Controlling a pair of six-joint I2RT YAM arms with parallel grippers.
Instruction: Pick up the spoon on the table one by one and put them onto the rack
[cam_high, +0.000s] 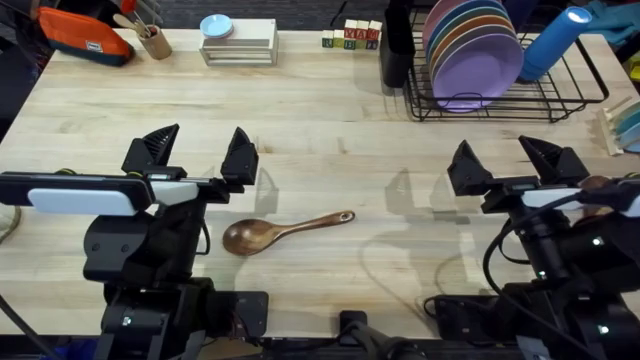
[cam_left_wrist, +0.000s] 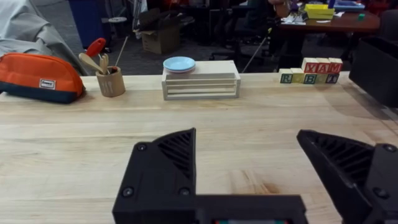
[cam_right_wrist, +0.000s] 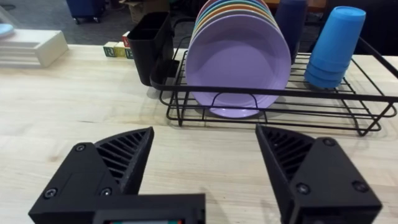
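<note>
1. On the table (cam_high: 330, 160), near its front edge, one brown spoon (cam_high: 275, 233) is seen lying flat, with its bowl pointed toward the left arm.
2. Just beside it, the left gripper (cam_high: 200, 155) is held with fingers apart and nothing between them.
3. Well apart, the right gripper (cam_high: 515, 163) is also spread wide.
4. At the far right, the rack (cam_high: 500, 100) is placed, with plates (cam_right_wrist: 239, 56) standing in it.

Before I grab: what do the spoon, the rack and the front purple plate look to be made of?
Spoon: likely wood, dark brown with a glossy sheen on the bowl. Rack: thin black wire, probably coated metal. Purple plate: smooth matte surface and uniform colour, probably plastic, though the pictures cannot confirm it.
</note>
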